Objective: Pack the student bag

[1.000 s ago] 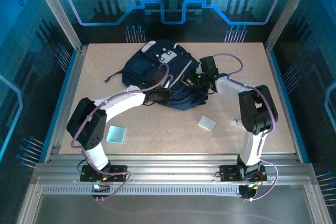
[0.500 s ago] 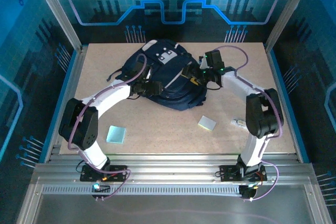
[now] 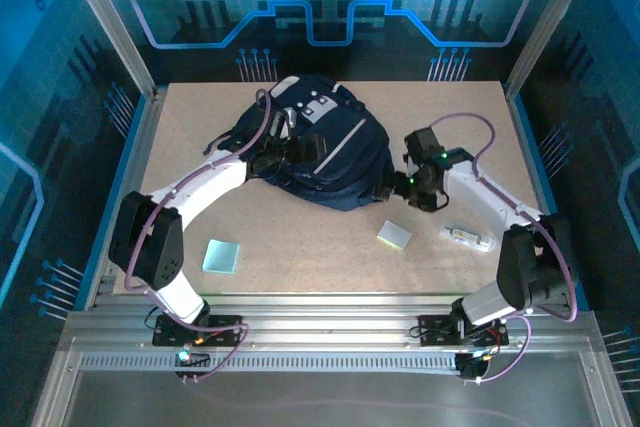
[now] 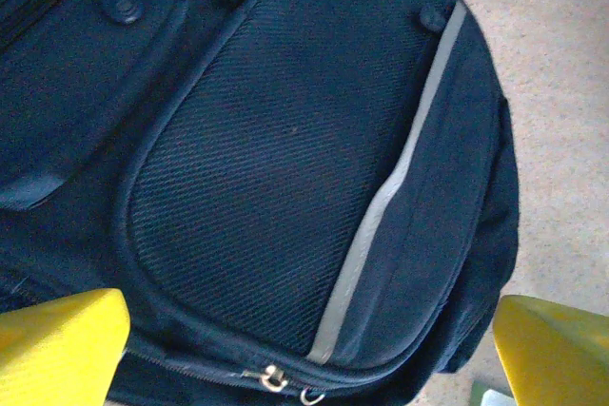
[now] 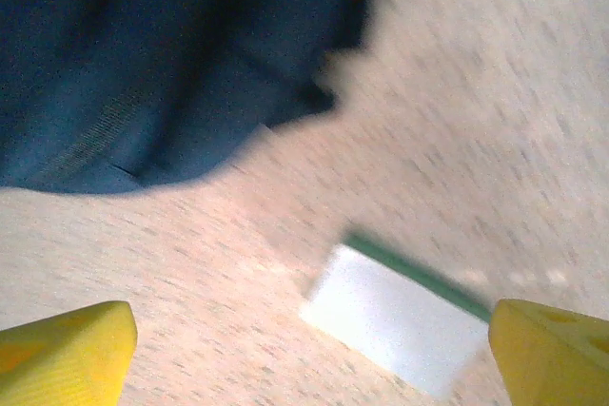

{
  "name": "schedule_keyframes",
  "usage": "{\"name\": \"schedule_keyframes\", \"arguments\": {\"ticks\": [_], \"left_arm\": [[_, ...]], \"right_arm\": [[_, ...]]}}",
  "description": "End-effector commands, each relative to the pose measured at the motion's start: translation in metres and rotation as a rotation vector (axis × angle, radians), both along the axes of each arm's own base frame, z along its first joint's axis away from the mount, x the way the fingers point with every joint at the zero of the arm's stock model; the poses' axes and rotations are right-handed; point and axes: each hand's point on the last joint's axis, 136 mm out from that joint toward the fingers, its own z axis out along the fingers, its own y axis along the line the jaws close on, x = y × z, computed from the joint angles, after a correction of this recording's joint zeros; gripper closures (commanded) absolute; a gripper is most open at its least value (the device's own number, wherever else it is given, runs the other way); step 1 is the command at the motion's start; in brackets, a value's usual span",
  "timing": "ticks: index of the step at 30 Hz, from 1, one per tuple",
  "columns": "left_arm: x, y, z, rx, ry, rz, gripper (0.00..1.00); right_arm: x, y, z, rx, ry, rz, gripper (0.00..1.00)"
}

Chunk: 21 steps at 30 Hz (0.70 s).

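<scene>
- On the table [image 3: 300,237], at its far middle, the bag [image 3: 335,162] lies flat, front panel up, a grey stripe running down it.
- Bag's inside cannot be seen; two zip pulls [image 4: 274,378] sit together at the near seam of its mesh front pocket.
- Left arm [image 3: 200,187] reaches from its base in a long arc up and right, its wrist over the bag's left half.
- Right arm [image 3: 500,202] bends outward at the right edge, forearm angled back toward the bag's near right corner.
- Left gripper [image 4: 304,354] hangs above the front pocket, jaws spread wide, nothing between them.
- Right gripper [image 5: 309,354] hangs over bare table just off the bag's edge, jaws spread wide and empty; this view is blurred.
- Blue square [image 3: 221,255] lies flat near the left arm's base, well apart from the bag.
- Pale pad [image 5: 395,330] with a green edge lies near the bag's near right corner, below the right gripper.
- Small white item [image 3: 467,237] lies right of the pad; too small to identify.
</scene>
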Motion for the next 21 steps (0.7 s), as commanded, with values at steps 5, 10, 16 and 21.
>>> {"name": "schedule_keyframes", "arguments": {"ticks": [5, 10, 16, 21], "left_arm": [[-0.001, -0.012, 0.000, -0.055, 0.005, -0.041, 0.01], [-0.009, -0.003, -0.002, -0.031, 0.014, -0.040, 0.01], [-0.015, 0.004, 0.003, -0.007, -0.011, -0.031, 0.01], [-0.018, 0.008, 0.005, -0.005, -0.015, -0.020, 0.01]], "right_arm": [[-0.051, -0.020, -0.031, -0.145, 0.119, -0.072, 0.06], [-0.052, -0.003, -0.047, -0.191, 0.153, -0.066, 0.00], [-0.049, 0.000, -0.067, -0.257, 0.158, -0.136, 0.00], [-0.037, 0.009, -0.075, -0.216, 0.115, -0.190, 0.00]]}}
